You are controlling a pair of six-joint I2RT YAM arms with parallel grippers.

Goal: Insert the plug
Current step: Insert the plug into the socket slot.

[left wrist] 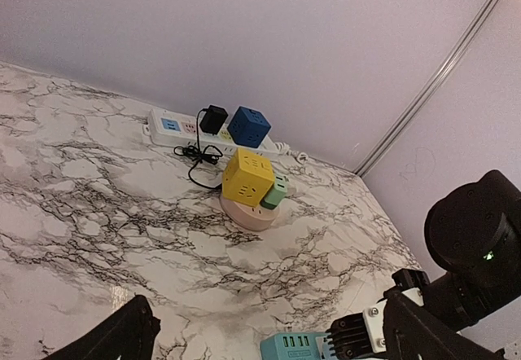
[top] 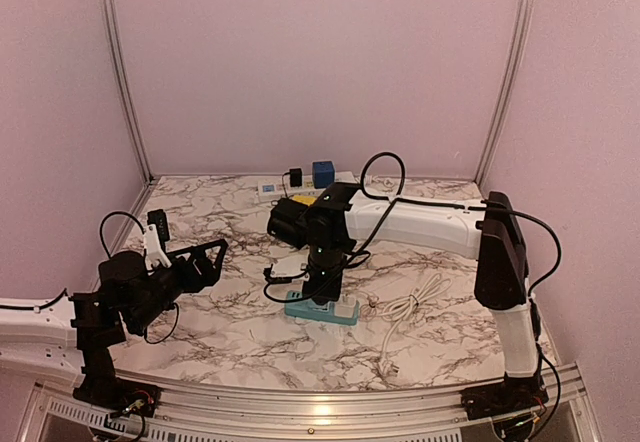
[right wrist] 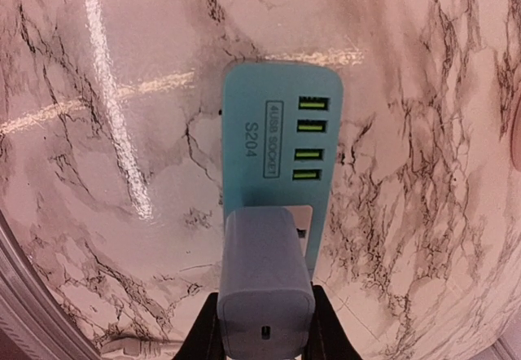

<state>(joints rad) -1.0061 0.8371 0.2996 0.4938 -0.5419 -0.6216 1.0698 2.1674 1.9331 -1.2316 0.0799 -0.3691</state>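
While right gripper point(right wrist: 264, 331) clamps grey plug point(right wrist: 265, 274) over teal power strip point(right wrist: 281, 124), left gripper point(top: 205, 262) hangs wide open, empty, above marble table point(top: 230, 337).

yellow cube socket point(left wrist: 247, 177) on pink base point(left wrist: 247, 213)

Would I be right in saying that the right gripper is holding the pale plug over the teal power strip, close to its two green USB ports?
Not quite: the teal power strip has four green USB ports, not two, as the right wrist view shows. The right gripper does hold the pale plug over it.
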